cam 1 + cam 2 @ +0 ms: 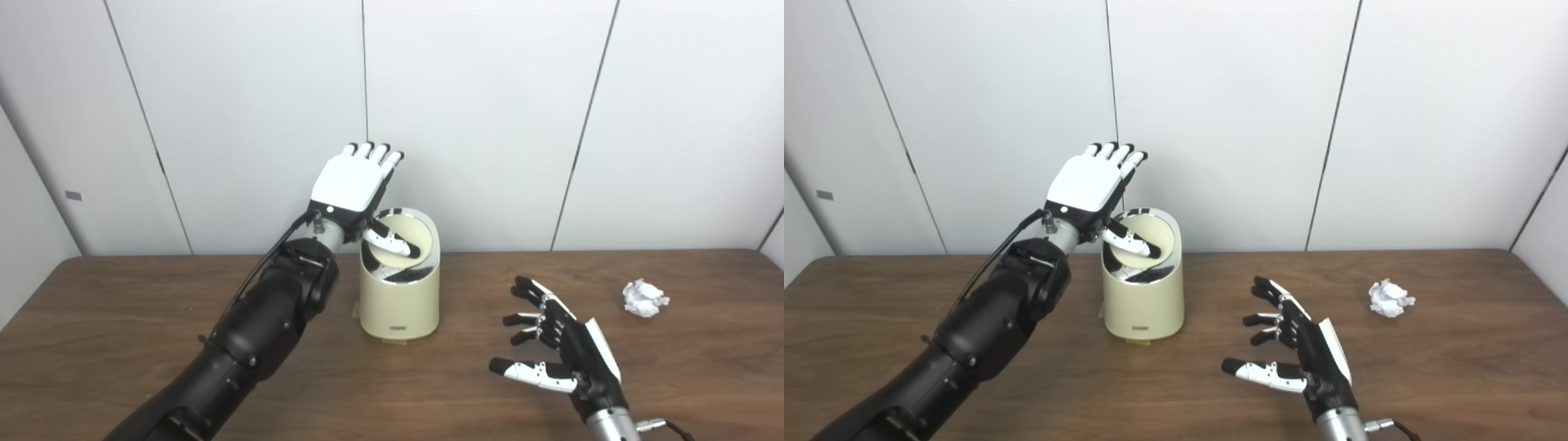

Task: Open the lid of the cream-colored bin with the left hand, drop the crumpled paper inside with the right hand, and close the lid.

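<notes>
The cream-colored bin (399, 306) stands at the middle of the brown table (110, 306). Its round lid (416, 236) lies shut inside the shiny rim. My left hand (350, 184) is raised over the bin's left rim, open, with its fingers pointing up. Its thumb reaches across the lid. To the right of the bin and nearer me, my right hand (560, 343) hovers open and holds nothing. The white crumpled paper (644, 298) lies on the table further right, apart from that hand.
White wall panels (490, 122) rise directly behind the table's back edge, close behind the bin. A small tan piece (395, 343) shows under the bin's front.
</notes>
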`<state>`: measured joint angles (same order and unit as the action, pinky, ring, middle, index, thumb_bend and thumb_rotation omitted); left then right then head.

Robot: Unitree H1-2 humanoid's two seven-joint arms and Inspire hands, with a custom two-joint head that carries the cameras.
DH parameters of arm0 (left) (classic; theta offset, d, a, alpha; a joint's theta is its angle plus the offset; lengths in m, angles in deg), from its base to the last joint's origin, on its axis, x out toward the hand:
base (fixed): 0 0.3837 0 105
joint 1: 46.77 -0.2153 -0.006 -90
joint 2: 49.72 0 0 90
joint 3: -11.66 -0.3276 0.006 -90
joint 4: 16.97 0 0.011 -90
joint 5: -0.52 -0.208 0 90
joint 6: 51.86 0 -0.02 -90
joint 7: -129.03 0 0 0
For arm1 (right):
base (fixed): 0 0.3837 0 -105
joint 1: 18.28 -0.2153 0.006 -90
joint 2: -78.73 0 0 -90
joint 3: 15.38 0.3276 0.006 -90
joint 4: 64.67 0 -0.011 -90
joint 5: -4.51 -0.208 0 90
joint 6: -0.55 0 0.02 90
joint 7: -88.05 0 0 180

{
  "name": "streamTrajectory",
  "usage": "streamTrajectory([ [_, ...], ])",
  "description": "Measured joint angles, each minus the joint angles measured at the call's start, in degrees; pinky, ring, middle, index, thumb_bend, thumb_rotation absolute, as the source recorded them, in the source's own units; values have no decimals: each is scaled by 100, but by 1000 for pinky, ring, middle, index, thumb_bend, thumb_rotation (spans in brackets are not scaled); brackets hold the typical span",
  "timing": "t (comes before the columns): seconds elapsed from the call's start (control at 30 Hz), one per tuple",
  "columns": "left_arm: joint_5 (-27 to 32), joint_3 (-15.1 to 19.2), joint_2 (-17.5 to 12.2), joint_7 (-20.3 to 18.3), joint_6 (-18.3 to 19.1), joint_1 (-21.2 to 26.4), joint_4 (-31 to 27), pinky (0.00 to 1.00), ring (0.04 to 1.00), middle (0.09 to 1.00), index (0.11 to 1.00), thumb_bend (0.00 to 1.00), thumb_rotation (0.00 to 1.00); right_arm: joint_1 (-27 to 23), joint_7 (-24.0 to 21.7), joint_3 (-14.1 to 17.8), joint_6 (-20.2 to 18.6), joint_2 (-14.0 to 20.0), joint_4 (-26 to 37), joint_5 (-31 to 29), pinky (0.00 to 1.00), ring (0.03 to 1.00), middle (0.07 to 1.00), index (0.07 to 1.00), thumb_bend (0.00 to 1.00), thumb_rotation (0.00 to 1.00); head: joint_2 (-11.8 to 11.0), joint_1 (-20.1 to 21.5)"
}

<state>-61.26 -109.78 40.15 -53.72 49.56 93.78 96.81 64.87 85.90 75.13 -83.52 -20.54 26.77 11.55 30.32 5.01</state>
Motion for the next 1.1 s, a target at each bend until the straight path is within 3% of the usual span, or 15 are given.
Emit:
streamTrajectory([
  [0.53, -100, -231, -194, -574, 73, -14, -248, 1000, 1000, 1000, 1000, 1000, 216, 0, -2, 33, -7, 5, 47, -126, 519, 666, 854, 860, 805, 156, 97, -18],
  [0.93, -34, -140, -200, -537, 36, -48, -242, 982, 1000, 1000, 1000, 1000, 270, 0, -2, 32, -9, 9, 47, -116, 517, 666, 854, 857, 809, 163, 88, -35],
  [1.1, 280, 170, -167, -227, -15, -254, -246, 874, 997, 1000, 1000, 968, 306, 0, -2, 33, -9, 10, 43, -118, 515, 665, 855, 854, 807, 155, 70, -44],
])
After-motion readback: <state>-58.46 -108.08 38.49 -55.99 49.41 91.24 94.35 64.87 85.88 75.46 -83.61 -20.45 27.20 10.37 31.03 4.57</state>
